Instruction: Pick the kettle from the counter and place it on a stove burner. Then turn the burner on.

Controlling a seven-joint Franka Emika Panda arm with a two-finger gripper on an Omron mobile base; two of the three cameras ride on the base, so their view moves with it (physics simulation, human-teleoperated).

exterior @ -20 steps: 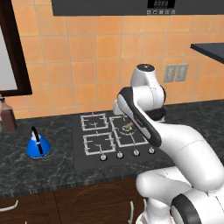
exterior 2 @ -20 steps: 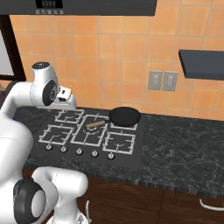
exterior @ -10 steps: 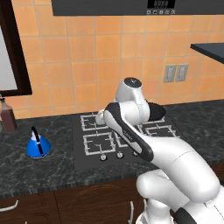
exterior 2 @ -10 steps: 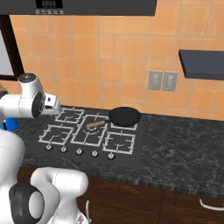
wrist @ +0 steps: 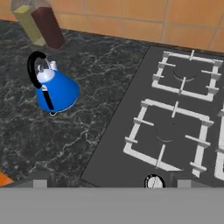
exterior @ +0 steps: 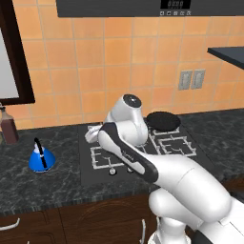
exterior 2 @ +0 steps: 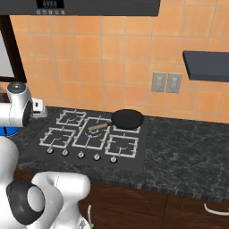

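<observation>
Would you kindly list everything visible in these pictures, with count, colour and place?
kettle: one, bright blue with a black handle, on the counter left of the cooktop.
bottles: two, one brown and one yellow, behind the kettle by the wall.
counter: one, dark veined stone, along the tiled wall.
cooktop: one, black, set in the counter.
stove burner: several grey grates; this small one is nearest the kettle.
pan: one, black, on a rear grate.
knobs: five, silver, along the cooktop front.
outlets: two, grey, on the wall.
arm: one, white, reaching left over the cooktop.

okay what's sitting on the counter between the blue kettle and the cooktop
Nothing: in the hand view, only bare dark counter separates the kettle from the cooktop edge. The brown bottle stands behind the kettle, not between.
</observation>
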